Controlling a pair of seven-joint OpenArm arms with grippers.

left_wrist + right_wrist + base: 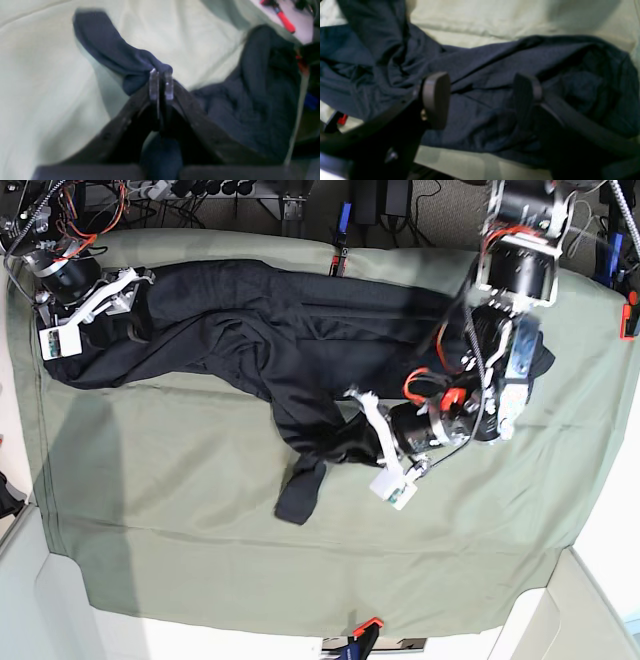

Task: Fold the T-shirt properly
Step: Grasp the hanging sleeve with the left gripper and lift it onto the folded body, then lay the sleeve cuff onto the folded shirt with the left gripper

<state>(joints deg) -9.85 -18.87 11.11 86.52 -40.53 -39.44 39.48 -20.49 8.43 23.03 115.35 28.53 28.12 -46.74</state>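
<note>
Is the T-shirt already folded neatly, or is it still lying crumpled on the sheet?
Still crumpled. The T-shirt sprawls in bunched, wrinkled folds across the green sheet, and the left gripper pinches one sleeve.

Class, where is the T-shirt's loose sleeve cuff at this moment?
In the base view the cuff lies on the green sheet, lower centre, just left of the left gripper.

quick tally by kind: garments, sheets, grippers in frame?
T-shirt: 1
Green sheet: 1
Grippers: 2 (left gripper, shut on the T-shirt; right gripper, open over it)
Total: 4
</note>
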